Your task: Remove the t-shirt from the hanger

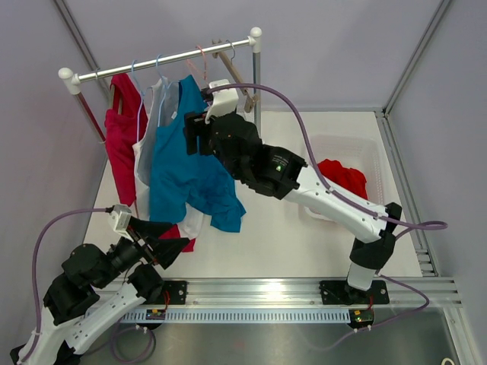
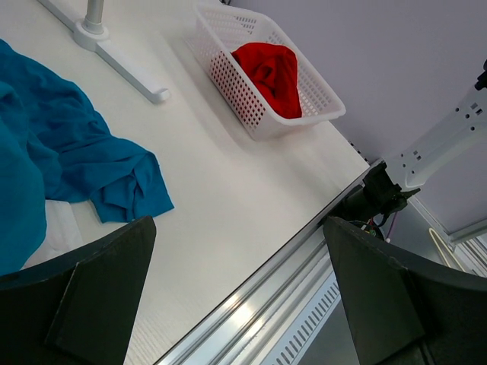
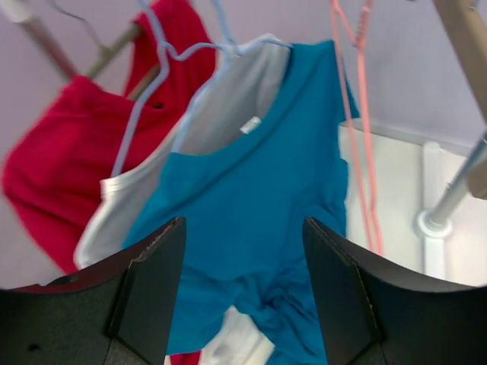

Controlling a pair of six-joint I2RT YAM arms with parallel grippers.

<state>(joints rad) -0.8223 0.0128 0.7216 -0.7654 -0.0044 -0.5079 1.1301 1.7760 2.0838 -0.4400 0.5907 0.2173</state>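
Observation:
A blue t-shirt (image 1: 183, 163) hangs from a light-blue wire hanger (image 3: 226, 38) on the clothes rack (image 1: 163, 59). Its hem trails onto the table (image 2: 114, 179). My right gripper (image 1: 195, 129) is open and empty, right in front of the blue t-shirt's chest (image 3: 251, 190), with a jaw on either side of it in the right wrist view (image 3: 243, 236). My left gripper (image 1: 176, 245) is open and empty, well above the table near the front left, apart from the shirts; it also shows in the left wrist view (image 2: 240, 236).
A white t-shirt (image 1: 148, 129) and a crimson t-shirt (image 1: 122, 137) hang left of the blue one. An empty pink hanger (image 3: 358, 114) and a wooden hanger (image 1: 236, 72) hang by the rack post (image 1: 256, 84). A white basket (image 2: 228, 84) holding a red garment (image 1: 342, 176) stands at the right.

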